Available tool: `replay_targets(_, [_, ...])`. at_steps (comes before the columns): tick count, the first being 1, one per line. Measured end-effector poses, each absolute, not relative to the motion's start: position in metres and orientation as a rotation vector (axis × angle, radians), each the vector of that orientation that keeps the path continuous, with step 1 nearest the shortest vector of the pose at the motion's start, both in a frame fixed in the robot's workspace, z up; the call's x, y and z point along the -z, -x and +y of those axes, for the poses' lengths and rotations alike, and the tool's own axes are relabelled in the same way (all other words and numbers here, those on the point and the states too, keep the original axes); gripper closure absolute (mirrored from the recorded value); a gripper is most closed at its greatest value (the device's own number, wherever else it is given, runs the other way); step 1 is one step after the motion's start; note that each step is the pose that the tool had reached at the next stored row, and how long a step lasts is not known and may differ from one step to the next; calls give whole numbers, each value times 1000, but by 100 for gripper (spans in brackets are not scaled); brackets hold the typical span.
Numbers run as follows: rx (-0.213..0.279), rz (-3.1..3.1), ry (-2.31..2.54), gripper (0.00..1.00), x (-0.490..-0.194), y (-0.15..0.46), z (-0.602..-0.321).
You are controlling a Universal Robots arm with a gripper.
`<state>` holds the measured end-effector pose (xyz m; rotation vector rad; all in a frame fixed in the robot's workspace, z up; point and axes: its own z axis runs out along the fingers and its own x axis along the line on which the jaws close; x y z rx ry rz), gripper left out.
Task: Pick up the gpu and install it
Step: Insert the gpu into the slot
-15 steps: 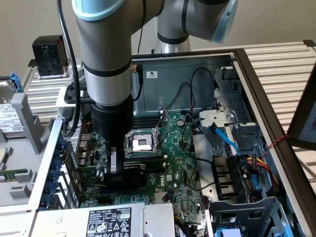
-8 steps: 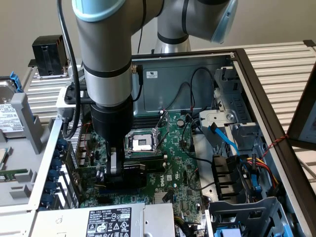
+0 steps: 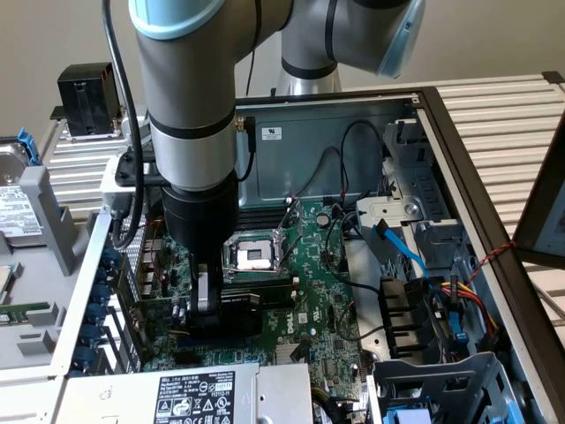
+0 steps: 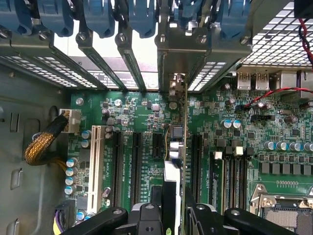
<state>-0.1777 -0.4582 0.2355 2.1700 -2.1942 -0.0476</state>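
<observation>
Gripper (image 3: 212, 305): lowered inside the open computer case (image 3: 459, 159), fingers clamped on the gpu.
Gpu (image 4: 182, 142): held on edge between the fingers, standing upright over the motherboard's expansion slots, its metal end bracket against the case's rear slot openings.
Motherboard (image 3: 318, 291): green, flat in the case, silver CPU socket (image 3: 256, 254) just beside the gripper.
Slot latches (image 4: 100, 17): blue, in a row along the rear wall.

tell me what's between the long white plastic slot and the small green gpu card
In the wrist view, black expansion slots on the green motherboard lie between the long white slot and the small green gpu card.
</observation>
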Motion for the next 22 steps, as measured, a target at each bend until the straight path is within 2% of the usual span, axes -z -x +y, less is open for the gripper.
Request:
replay_targets(4, [48,-2196,-2169,67,-236,178,-458])
replay_targets(6, [48,-2195,-2170,53,-239,178,-458])
replay_targets(8, [48,-2195,-2170,53,-245,178,-458])
replay_targets(9, [48,-2194,-2170,47,-249,178,-458])
replay_targets(22, [48,-2195,-2170,47,-308,181,-459])
